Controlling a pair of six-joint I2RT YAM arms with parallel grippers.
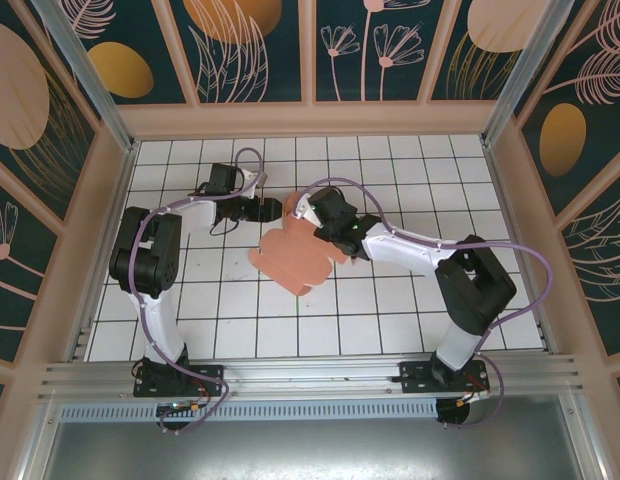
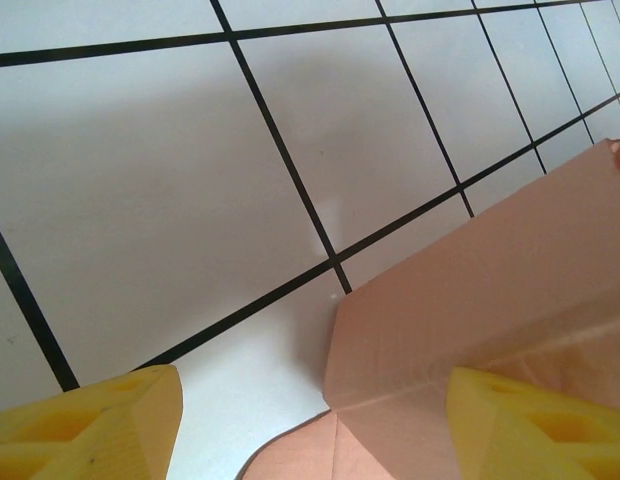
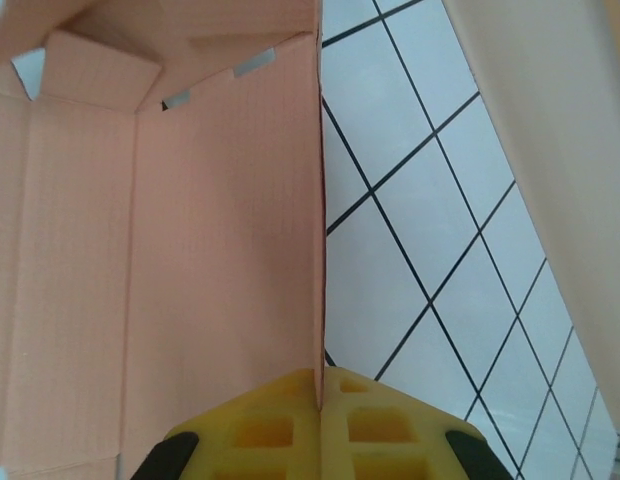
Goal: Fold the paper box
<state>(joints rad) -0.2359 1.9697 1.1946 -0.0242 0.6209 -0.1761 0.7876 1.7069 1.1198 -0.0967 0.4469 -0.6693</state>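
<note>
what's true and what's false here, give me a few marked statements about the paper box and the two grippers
1. The right gripper is pinching a panel edge of the paper box. True.
2. The left gripper is clamped shut on the card. False: its jaws stand open, with the card close to one finger.
3. The paper box is folded into a closed box. False: in the top view its tabbed flaps are spread out.
4. The paper box lies on the white tiled table. True.
</note>
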